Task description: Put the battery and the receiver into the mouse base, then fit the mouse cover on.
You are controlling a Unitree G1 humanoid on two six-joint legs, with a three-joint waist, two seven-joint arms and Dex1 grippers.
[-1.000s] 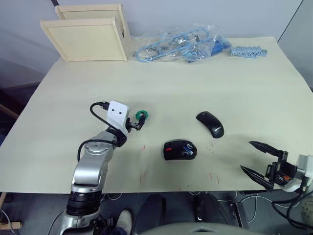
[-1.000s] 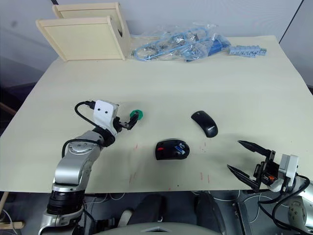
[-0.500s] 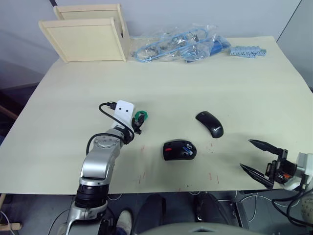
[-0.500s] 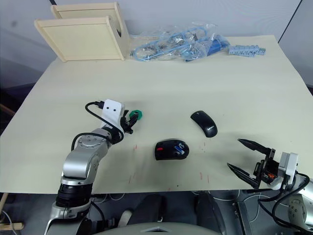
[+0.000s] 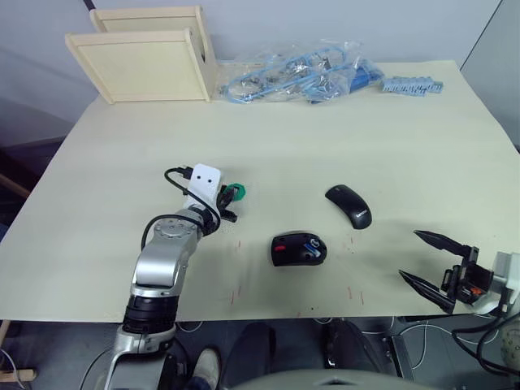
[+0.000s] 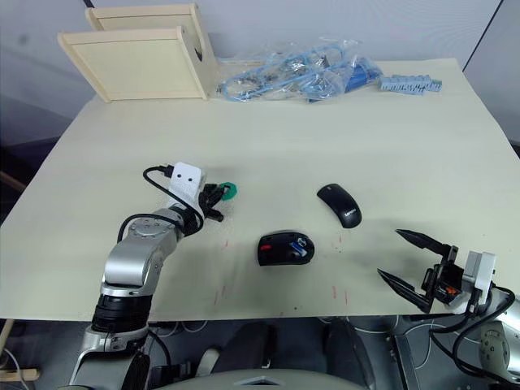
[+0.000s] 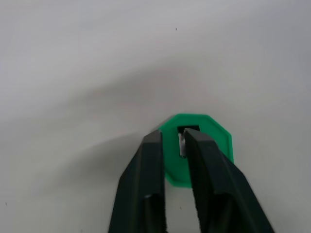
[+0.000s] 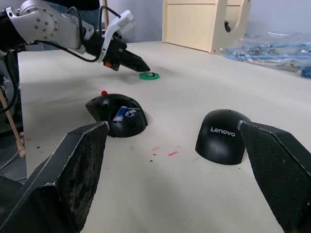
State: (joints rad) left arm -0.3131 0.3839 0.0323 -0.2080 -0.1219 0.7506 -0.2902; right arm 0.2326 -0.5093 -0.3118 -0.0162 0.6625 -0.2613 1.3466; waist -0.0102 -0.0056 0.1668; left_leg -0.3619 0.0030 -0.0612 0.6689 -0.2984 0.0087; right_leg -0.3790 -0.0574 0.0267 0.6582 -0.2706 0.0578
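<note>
The black mouse base lies open near the table's front, with a red patch and the blue-and-silver battery in its inside. To its right and farther back lies the glossy mouse cover, logo side toward my right gripper. Left of the base sits a green disc with the small pale receiver standing in its slot. My left gripper reaches over the disc, its two fingers narrowed onto the receiver. My right gripper hangs wide open at the front right edge, holding nothing.
A wooden box stands at the back left. Clear bags of blue cables and a blue connector strip lie along the back edge. The table's front edge runs just before the mouse base.
My left gripper's fingers have closed from wide apart to a narrow gap around the receiver on the green disc, and the left forearm has swung slightly. The right arm has stayed put.
</note>
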